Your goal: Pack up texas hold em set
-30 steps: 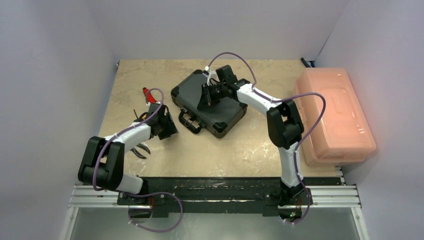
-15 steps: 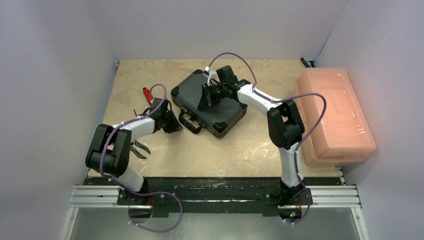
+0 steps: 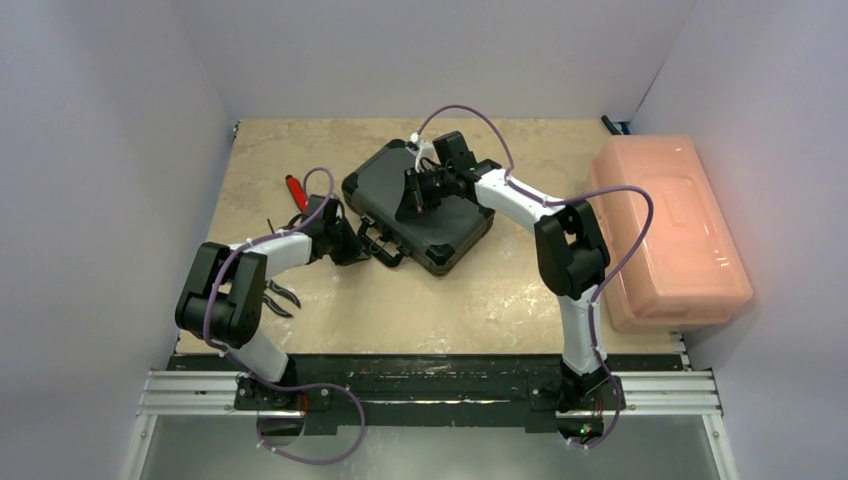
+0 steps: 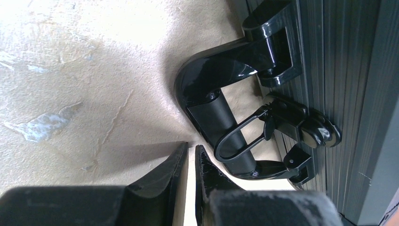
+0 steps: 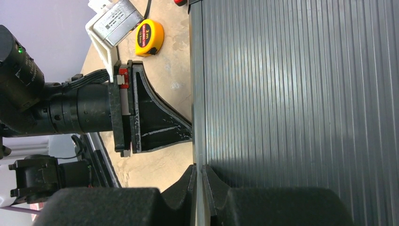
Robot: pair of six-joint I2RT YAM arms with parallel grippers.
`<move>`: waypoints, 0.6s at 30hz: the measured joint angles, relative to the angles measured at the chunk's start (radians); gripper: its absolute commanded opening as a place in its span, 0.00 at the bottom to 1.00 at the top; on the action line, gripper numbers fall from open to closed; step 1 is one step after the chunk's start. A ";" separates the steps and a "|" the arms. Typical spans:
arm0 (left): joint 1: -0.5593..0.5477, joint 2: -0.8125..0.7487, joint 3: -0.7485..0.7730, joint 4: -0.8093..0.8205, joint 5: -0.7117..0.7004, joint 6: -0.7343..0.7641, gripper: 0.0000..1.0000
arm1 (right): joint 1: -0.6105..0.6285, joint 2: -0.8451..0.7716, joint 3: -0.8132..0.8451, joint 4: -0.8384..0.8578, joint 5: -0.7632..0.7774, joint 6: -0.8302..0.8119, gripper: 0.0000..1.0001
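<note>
The black briefcase lies closed in the middle of the table, with its handle facing front-left. In the left wrist view the handle and a latch with a wire loop show close up. My left gripper sits low on the table just left of the handle, its fingers nearly together and empty. My right gripper rests on the ribbed lid, shut, its tips at the lid's left edge. Chips, cards, dice and buttons are out of view.
A large pink translucent bin stands at the right. A red-handled tool and black pliers lie left of the case. A yellow tape measure lies on the table beyond the case's edge.
My left gripper has moved right along the table, closer to the briefcase handle. The right arm and the case have not moved.
</note>
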State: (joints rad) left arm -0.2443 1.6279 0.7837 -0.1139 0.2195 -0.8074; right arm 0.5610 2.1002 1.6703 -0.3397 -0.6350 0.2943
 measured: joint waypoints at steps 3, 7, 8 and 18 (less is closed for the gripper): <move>0.000 0.000 0.004 -0.005 0.011 -0.006 0.08 | 0.000 0.000 -0.002 0.001 0.000 0.000 0.11; 0.000 0.000 0.020 -0.007 0.018 -0.013 0.07 | 0.000 0.000 -0.003 0.003 0.001 0.000 0.11; 0.000 0.000 0.024 -0.007 0.019 -0.013 0.07 | 0.000 -0.001 -0.003 0.004 0.001 0.000 0.11; 0.000 0.000 0.041 -0.009 0.025 -0.020 0.06 | 0.000 -0.002 -0.004 0.003 0.005 0.000 0.10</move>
State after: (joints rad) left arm -0.2440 1.6279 0.8249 -0.1230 0.2447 -0.8276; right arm 0.5606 2.0987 1.6665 -0.3363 -0.6304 0.2939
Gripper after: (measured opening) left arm 0.067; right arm 0.102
